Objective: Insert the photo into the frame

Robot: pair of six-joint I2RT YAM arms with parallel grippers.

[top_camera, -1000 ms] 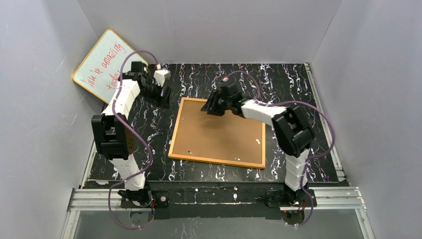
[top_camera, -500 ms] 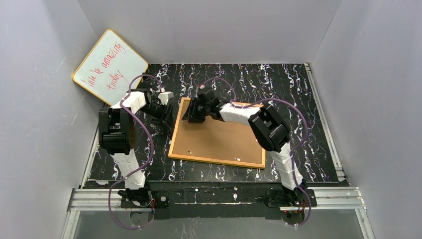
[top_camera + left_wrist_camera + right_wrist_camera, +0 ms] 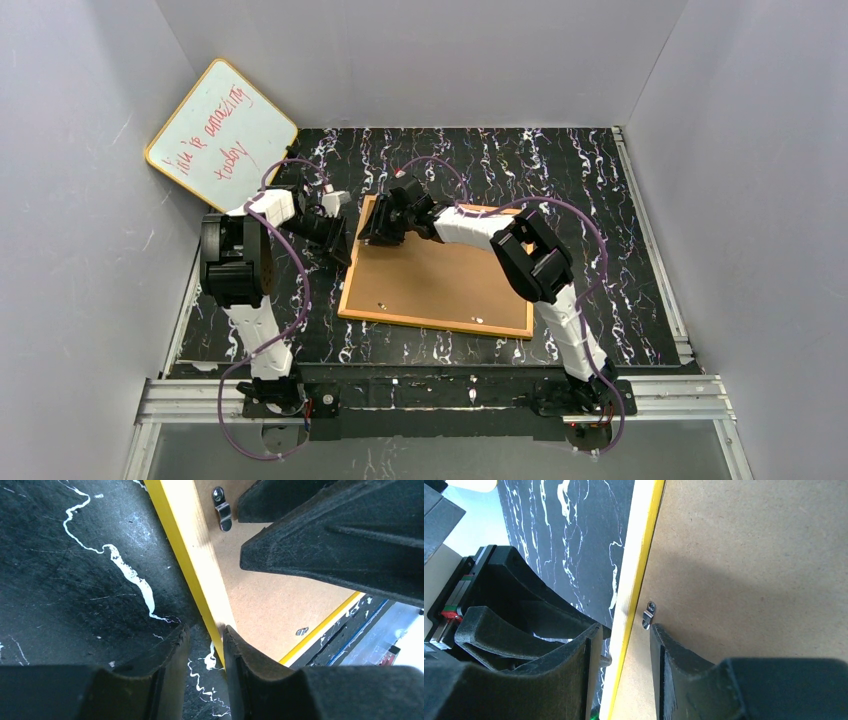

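The frame (image 3: pixel 432 322) lies face down on the black table, its brown backing board (image 3: pixel 445 275) up. The photo is out of view. My left gripper (image 3: pixel 343 238) sits low at the frame's left edge; in the left wrist view it (image 3: pixel 206 635) is open a little, one fingertip against the yellow rim (image 3: pixel 192 555), only table in the gap. My right gripper (image 3: pixel 374 230) is at the same edge near the far-left corner. In the right wrist view it (image 3: pixel 626 635) is open and straddles the rim (image 3: pixel 640 555), beside a metal clip (image 3: pixel 649 615).
A yellow-rimmed whiteboard (image 3: pixel 220 130) with red writing leans at the back left corner. Grey walls close the table on three sides. The two grippers are very close together; the left gripper's fingers (image 3: pixel 509 615) show in the right wrist view.
My left gripper has come down from near the whiteboard to the frame's left edge. My right gripper has moved left across the backing board to that same edge.
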